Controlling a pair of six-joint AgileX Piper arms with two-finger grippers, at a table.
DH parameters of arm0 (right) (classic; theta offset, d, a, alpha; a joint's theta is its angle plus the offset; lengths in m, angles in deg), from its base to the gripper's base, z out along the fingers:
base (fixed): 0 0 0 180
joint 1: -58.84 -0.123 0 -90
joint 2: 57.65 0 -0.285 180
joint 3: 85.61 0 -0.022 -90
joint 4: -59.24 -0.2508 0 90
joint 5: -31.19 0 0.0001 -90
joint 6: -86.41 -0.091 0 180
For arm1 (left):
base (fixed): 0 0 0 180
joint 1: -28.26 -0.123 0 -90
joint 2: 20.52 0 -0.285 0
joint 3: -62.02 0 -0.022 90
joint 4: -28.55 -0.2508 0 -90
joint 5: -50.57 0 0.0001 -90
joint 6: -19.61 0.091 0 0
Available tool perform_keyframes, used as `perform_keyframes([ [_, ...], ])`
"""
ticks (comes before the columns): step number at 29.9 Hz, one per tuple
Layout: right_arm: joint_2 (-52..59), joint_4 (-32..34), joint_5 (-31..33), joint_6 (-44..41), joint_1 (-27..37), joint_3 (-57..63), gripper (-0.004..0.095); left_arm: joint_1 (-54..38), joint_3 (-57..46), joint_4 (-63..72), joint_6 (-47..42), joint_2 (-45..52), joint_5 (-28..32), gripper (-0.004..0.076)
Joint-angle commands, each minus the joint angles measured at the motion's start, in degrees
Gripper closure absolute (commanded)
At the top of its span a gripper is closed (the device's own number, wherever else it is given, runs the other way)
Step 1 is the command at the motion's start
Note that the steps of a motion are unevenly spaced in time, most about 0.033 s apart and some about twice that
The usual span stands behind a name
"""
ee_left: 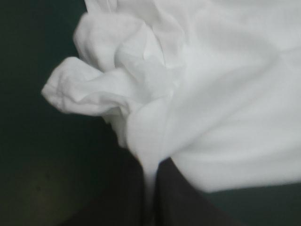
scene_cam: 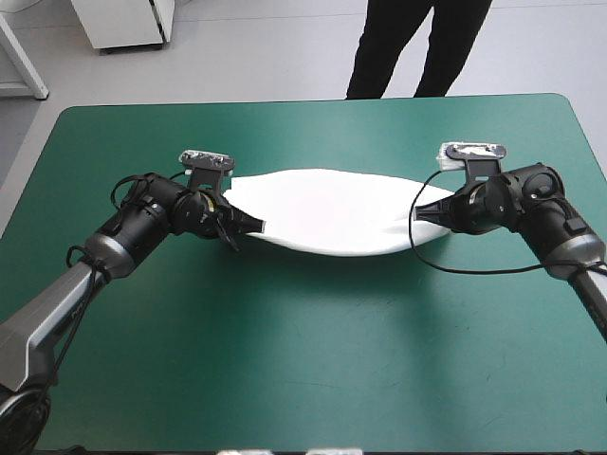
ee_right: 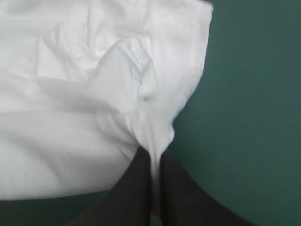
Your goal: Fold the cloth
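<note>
The white T-shirt (scene_cam: 327, 210) hangs stretched between both grippers over the middle of the teal-green table (scene_cam: 303, 360), sagging slightly in a long lens shape. My left gripper (scene_cam: 242, 227) is shut on the T-shirt's left end, and in the left wrist view cloth (ee_left: 188, 94) bunches ahead of the black fingers (ee_left: 176, 195), with a strip pinched between them. My right gripper (scene_cam: 424, 213) is shut on the T-shirt's right end. A pinched fold (ee_right: 153, 132) rises from between its fingers (ee_right: 181, 193) in the right wrist view.
The T-shirt casts a shadow on the table just below it. Bare teal-green cover lies in front of the cloth toward the near edge and along both sides.
</note>
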Motion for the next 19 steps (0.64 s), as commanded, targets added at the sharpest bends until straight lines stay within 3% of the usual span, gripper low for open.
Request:
perform_keyframes([
  [1,0.0,1.9,-5.0,-0.1,1.0,-4.7,0.0925,0.0,5.9,-4.6,-1.5,-2.1,3.2,0.0734],
  [9,-9.0,1.9,-9.9,-2.0,4.6,-13.0,0.0925,-2.9,19.3,-5.1,-1.9,-12.5,4.6,0.0734],
  [19,-24.0,0.2,-9.2,-1.7,6.7,-25.4,0.0925,-5.0,32.1,-4.9,-0.7,-26.1,5.4,0.0734],
])
